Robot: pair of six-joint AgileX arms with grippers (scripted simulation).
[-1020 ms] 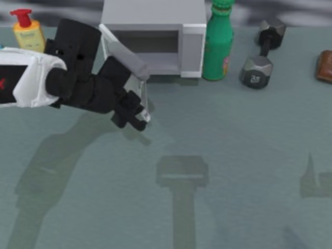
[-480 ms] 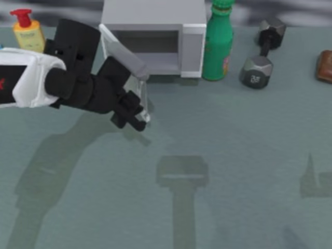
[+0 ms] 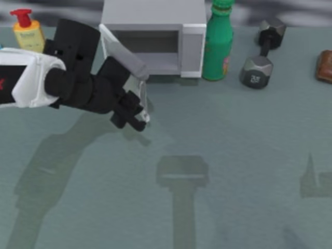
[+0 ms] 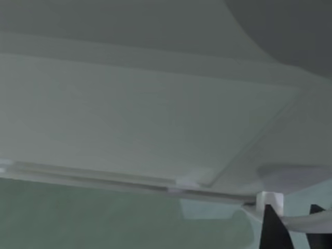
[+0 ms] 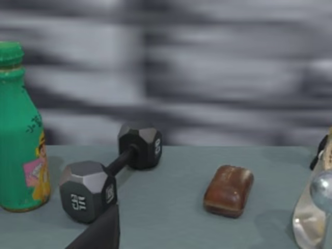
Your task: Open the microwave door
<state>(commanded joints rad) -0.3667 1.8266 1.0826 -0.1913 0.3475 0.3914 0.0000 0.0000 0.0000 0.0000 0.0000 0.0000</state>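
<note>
The microwave [image 3: 155, 13] stands at the back of the table, left of centre, its cavity showing. The microwave door [image 3: 124, 54] is swung out toward the front left. My left gripper [image 3: 136, 111] is at the door's free edge, shut on the slim white handle [image 3: 147, 98]. In the left wrist view the door [image 4: 145, 119] fills the picture, and the dark fingers [image 4: 275, 228] sit either side of the handle [image 4: 270, 198]. My right arm is parked outside the top view. Only one of its fingers [image 5: 104, 228] shows, with nothing beside it.
A yellow pump bottle [image 3: 28, 33] stands left of the microwave, behind my left arm. To the right stand a green bottle [image 3: 218, 41], a dumbbell [image 3: 259, 57] and a brown block [image 3: 325, 66]. A shiny metal object [image 5: 311, 218] shows in the right wrist view.
Hardly anything: the left gripper, still on the handle, has crept slightly toward the left with the door's edge.
</note>
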